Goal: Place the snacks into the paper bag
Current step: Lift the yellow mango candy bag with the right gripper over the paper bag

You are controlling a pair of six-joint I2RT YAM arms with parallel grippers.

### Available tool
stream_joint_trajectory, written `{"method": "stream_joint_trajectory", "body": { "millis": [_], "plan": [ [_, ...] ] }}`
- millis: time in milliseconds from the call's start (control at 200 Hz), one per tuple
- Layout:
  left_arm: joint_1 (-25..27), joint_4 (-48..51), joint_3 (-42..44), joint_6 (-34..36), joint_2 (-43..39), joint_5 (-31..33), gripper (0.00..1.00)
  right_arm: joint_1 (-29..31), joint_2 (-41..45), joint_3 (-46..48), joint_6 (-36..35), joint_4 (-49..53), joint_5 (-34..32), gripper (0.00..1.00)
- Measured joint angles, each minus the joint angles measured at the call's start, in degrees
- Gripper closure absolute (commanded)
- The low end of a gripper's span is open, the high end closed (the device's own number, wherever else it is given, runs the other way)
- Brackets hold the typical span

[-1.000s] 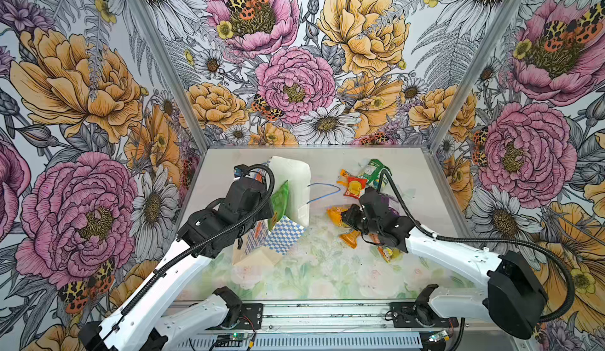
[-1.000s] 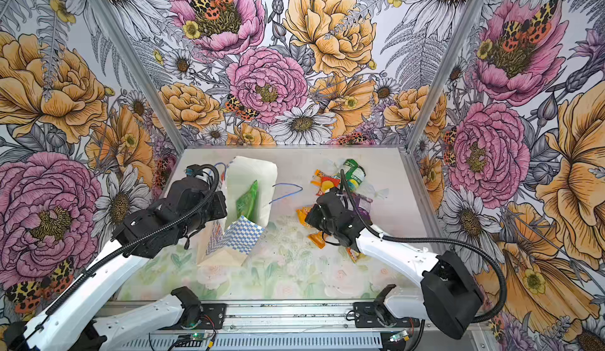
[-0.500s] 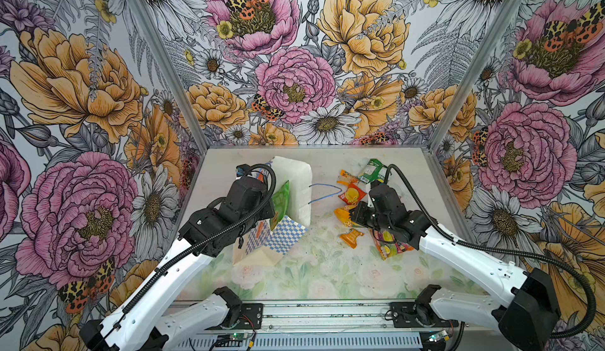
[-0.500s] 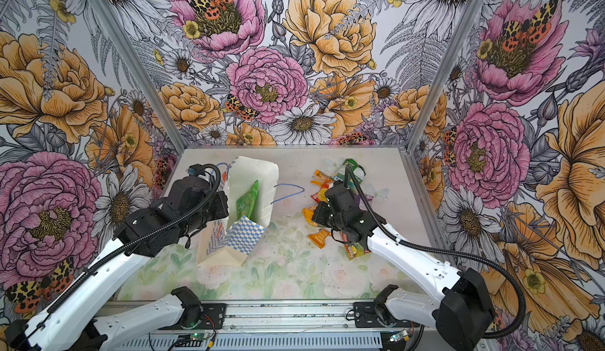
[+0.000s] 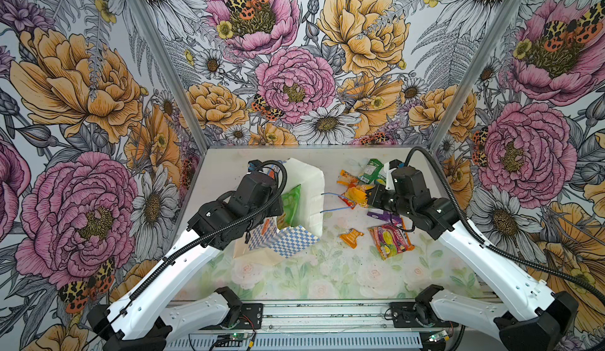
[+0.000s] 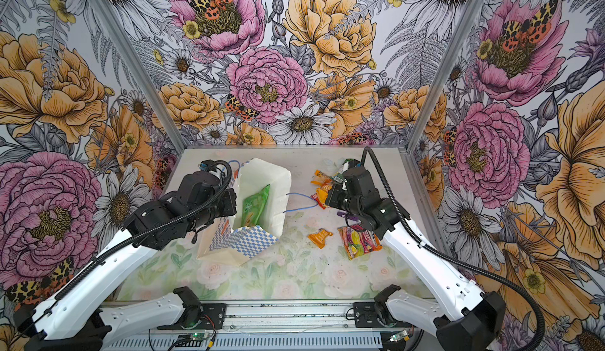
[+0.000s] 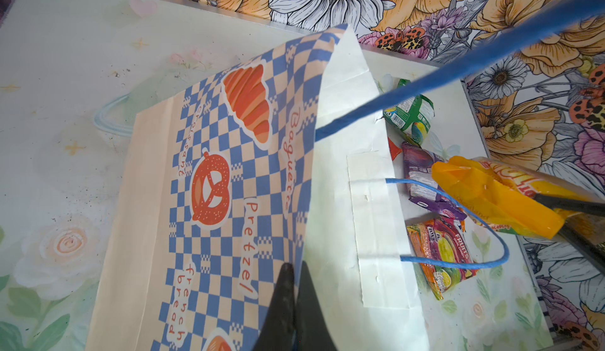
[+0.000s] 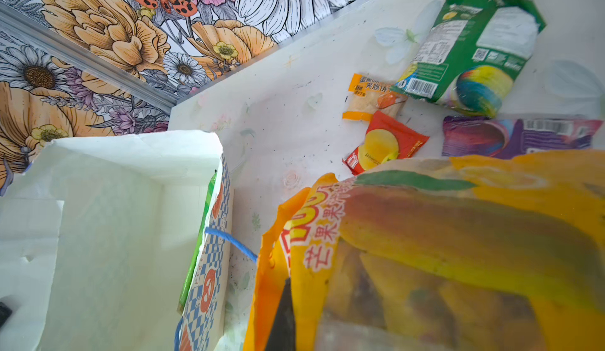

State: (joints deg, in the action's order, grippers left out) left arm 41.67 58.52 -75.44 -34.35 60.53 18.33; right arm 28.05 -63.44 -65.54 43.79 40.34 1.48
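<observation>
Right claw [image 5: 367,197] with orange-yellow packet [image 5: 356,194] — now aloft, farther back.

**Blue checks, bright wrappers, flowered walls**

The paper bag [image 7: 229,169] wears blue-and-cream checks with orange croissant and pretzel prints. Its inside is plain white and its cord handles [image 7: 458,66] are blue. A green packet [image 5: 291,202] sits at the middle of a top view. Right of centre lie an orange-yellow packet [image 5: 357,193], a purple packet [image 5: 381,215], a red-pink fruit packet [image 5: 391,239] and a small orange sachet [image 5: 351,236]. The table [image 5: 327,274] is pale, with faded roses and green leaves. The walls [image 5: 294,80] show pink and orange peonies and white daisies.
</observation>
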Motion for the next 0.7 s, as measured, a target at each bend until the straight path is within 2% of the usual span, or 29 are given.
{"method": "stream_joint_trajectory", "body": {
  "millis": [200, 380, 701],
  "plan": [
    [2.3, 0.1, -1.6, 0.8, 1.4, -0.2, 1.0, -1.9, -1.3, -8.3, -4.3, 4.9, -1.5, 1.0],
    [3.6, 0.0, -2.2, 1.3, 3.1, -0.2, 1.0, -0.8, -2.5, -14.3, -7.2, 5.9, 0.3, 1.0],
    [4.4, 0.0, -3.6, 1.3, 4.5, -0.2, 1.0, 12.3, -4.1, -19.1, -11.3, 6.8, 3.6, 1.0]
  ]
}}
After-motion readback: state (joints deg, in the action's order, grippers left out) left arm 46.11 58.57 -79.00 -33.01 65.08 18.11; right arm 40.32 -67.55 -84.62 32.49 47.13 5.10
